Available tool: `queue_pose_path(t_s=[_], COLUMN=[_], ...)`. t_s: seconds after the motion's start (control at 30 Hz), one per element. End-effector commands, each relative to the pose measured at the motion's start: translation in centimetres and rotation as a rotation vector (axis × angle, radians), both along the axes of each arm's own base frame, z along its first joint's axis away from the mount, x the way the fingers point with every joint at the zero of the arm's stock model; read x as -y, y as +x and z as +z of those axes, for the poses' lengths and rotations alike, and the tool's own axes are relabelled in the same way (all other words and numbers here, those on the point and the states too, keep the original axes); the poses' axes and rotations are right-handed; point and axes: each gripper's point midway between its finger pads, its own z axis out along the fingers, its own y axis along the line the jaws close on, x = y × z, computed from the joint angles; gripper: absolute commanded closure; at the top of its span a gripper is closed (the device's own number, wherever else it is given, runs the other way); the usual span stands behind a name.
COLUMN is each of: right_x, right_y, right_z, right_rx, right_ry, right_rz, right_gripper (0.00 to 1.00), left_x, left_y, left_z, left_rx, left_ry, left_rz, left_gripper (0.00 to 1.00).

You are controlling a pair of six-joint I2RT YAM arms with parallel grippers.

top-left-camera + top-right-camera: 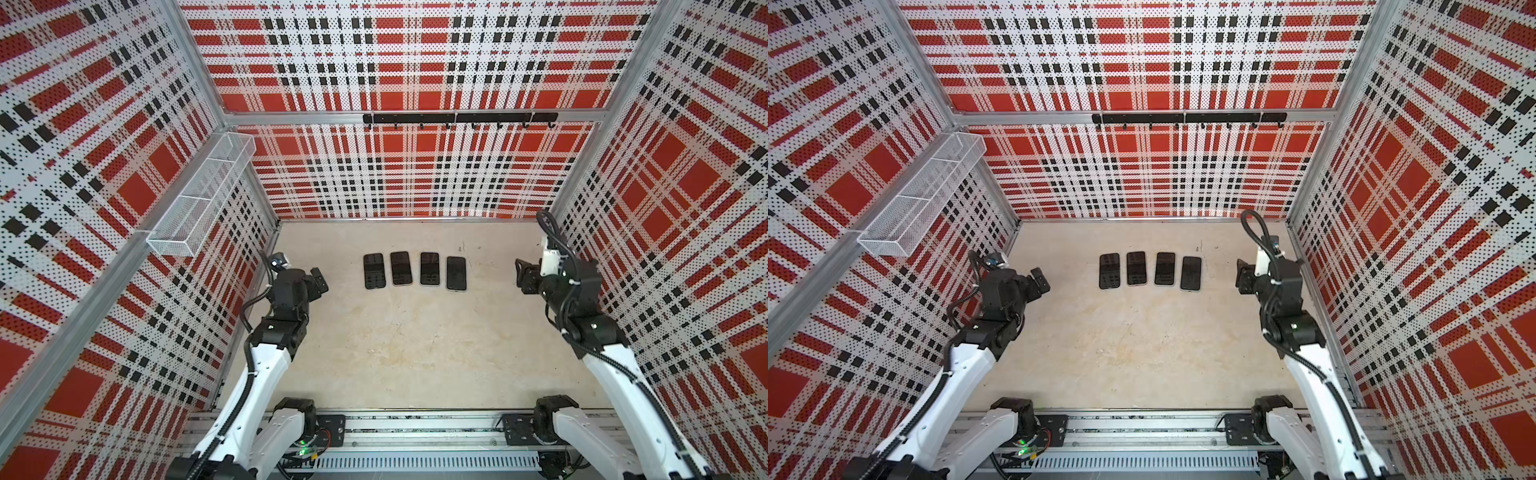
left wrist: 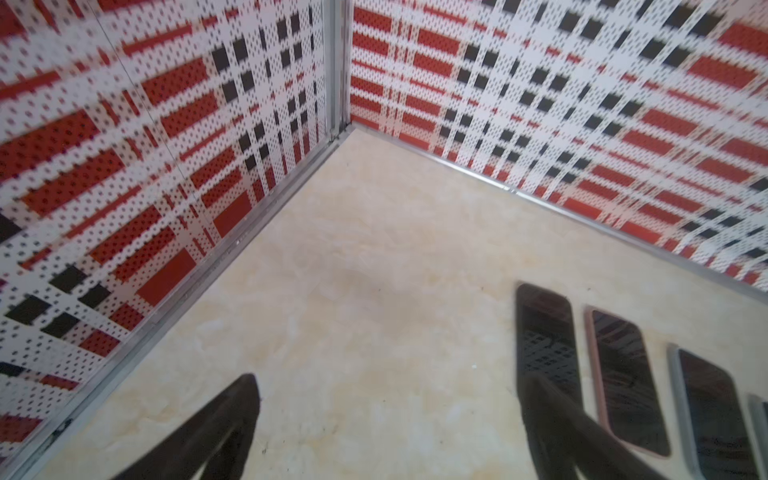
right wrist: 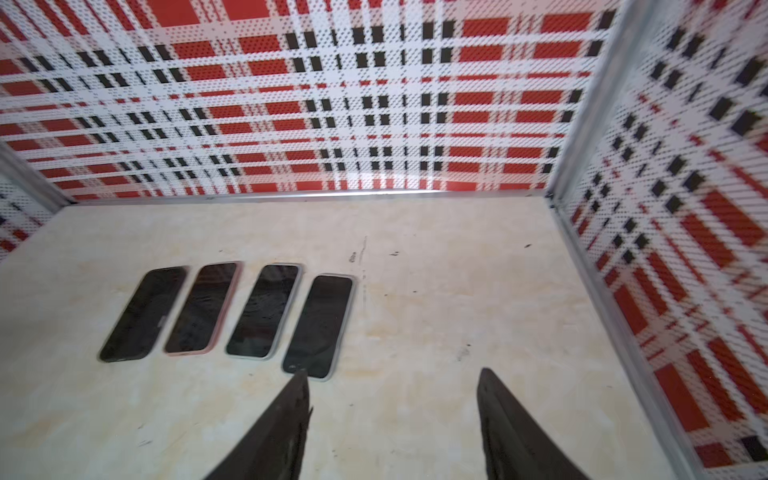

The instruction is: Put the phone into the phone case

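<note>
Left gripper (image 2: 392, 380) finger (image 2: 557, 419) partly hides leftmost phone (image 2: 544, 328).

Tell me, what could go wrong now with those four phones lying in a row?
1. The phones lie flat and close together on the table, so jaws reaching down for one might bump its neighbour out of line.
2. Their shiny screens face up, and thin flat things are hard to pinch. The jaws could slip off or scrape the glass.
</note>
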Motion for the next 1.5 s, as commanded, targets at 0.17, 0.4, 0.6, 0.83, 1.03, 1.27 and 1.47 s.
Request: queue_pose_path(t_s=[0.17,0.4,0.6,0.83,1.03,1.27,1.47], right_x=[4.8,4.6,2.7,1.7,1.3,1.0,1.2], right_y=[-0.2,1.7,5.2,7.5,8.4,8.5,8.5], right_z=[-6.6,-10.1,-14.4,-16.0,-16.7,-16.7,-16.7], right_rx=[0.123,0.198,0.231,0.117,0.058,0.056,0.058], right_ry=[-0.164,-0.154,-0.073,-0.061,-0.065,-0.075,-0.066], right_rz=[-0.228,-0.214,-0.069,0.022,0.047,0.057,0.050], right_gripper=[0.37,0.33,0.34,0.21,0.00,0.00,0.00], left_x=[-1.1,-0.6,1.0,4.0,4.6,4.6,4.5], left_y=[1.3,3.2,6.5,8.3,7.4,7.7,7.7], left_z=[-3.6,-6.3,-7.9,-8.8,-8.4,-8.5,-8.4], left_rx=[0.198,0.160,0.128,0.158,0.176,0.163,0.163], left_ry=[0.079,0.113,0.184,0.216,0.324,0.310,0.309], left_rz=[-0.011,-0.069,-0.211,-0.363,-0.294,-0.309,-0.308], left_gripper=[0.00,0.00,0.00,0.01,0.01,0.01,0.01])
